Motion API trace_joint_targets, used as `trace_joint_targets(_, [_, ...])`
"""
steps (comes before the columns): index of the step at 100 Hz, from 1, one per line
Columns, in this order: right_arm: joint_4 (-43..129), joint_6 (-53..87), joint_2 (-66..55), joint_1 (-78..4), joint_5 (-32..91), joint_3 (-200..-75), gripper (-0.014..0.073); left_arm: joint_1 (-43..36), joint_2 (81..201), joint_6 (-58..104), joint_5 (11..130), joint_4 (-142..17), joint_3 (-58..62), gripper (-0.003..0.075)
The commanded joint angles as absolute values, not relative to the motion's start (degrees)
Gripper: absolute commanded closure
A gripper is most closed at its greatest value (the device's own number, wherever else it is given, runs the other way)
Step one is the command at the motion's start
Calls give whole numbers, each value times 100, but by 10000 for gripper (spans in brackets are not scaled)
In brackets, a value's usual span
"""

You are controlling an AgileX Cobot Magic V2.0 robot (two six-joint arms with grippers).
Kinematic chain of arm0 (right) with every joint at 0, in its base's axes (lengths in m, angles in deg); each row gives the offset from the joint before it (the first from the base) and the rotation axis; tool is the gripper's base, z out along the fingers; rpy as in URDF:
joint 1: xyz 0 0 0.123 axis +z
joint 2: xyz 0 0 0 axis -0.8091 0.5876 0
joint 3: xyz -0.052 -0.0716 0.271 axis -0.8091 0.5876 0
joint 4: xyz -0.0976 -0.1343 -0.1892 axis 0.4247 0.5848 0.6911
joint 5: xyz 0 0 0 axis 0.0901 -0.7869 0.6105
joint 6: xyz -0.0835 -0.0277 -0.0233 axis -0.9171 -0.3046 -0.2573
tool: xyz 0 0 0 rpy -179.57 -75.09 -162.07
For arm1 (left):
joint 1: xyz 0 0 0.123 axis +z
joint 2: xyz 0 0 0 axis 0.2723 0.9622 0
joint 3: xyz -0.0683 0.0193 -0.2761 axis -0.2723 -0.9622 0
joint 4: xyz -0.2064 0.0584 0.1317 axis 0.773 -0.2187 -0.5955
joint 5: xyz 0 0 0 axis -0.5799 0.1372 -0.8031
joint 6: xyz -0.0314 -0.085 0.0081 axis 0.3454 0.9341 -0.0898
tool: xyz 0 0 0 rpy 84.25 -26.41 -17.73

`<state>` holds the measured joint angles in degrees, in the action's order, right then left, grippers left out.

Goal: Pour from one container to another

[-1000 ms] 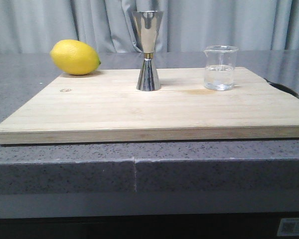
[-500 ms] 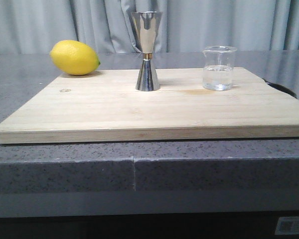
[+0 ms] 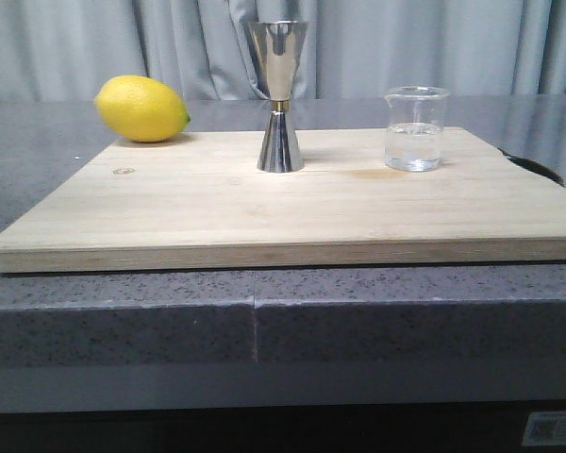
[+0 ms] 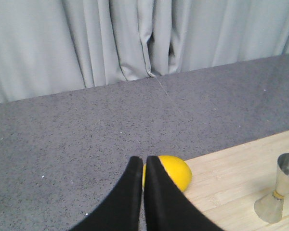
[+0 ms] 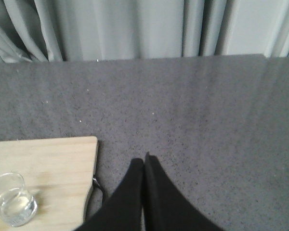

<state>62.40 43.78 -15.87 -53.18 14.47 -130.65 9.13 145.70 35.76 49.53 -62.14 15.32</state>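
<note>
Front view: beaker (image 3: 415, 128) stands upright right of centre on the wooden board (image 3: 292, 203), well apart from the jigger (image 3: 279, 96) at upper centre. Lemon (image 3: 141, 109) sits upper left. Left hand (image 4: 144, 166) and right hand (image 5: 144, 162) are both closed, holding nothing.
</note>
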Motion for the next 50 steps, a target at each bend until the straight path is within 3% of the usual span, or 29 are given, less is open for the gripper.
trace_joint_targets(1, [6346, 4363, -1374, -5350, 1797, -13253, 665, 844, 14651, 3242, 5397, -5934, 1747, 738])
trace_joint_targets(22, [6385, 4363, -1008, -5350, 1878, -13253, 666, 822, 15013, 3053, 5914, -4952, 1747, 738])
trace_joint_targets(50, [6555, 4275, -809, -5350, 1893, -13253, 665, 773, 15515, 49, 5307, -2861, 1747, 707])
